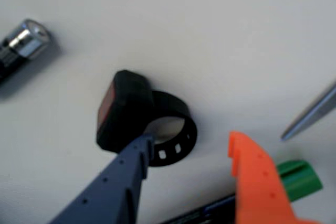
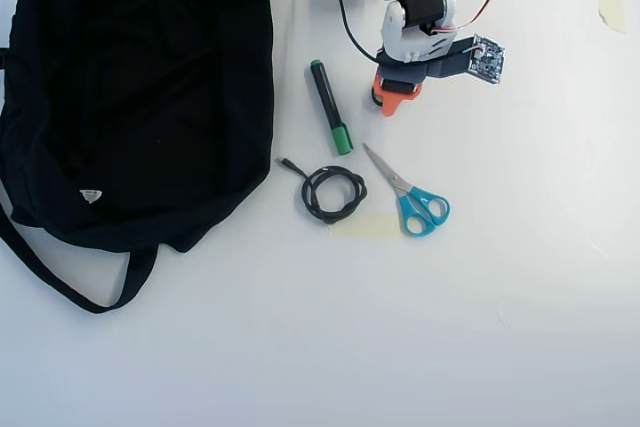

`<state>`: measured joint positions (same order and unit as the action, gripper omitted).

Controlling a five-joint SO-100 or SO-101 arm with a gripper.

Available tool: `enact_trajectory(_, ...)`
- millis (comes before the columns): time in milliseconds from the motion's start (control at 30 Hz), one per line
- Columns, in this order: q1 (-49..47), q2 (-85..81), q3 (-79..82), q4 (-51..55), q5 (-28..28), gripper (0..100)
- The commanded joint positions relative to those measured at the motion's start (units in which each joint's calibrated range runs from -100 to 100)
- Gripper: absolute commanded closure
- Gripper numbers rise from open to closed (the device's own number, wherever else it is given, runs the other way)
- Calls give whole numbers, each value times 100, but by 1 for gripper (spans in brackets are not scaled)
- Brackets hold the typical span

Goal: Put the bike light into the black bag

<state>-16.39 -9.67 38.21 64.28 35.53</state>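
Wrist view has the gripper part open with nothing in it; the dark blue finger tip sits right at the bike light, the orange finger well off to the right. The light is a matte boxy block with a rubbery perforated loop, lying on the smooth white table. Overhead, the soft black bag slumps far left of the arm.

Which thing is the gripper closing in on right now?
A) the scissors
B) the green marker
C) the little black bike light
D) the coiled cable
C: in the wrist view the open gripper has its blue finger at the bike light.
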Motion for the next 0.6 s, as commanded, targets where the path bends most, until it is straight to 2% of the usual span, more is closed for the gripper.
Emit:
enact_trajectory(0,-22,-12,-56,-71,55,81)
enact_trajectory(567,-89,1125,-308,-562,-19,81)
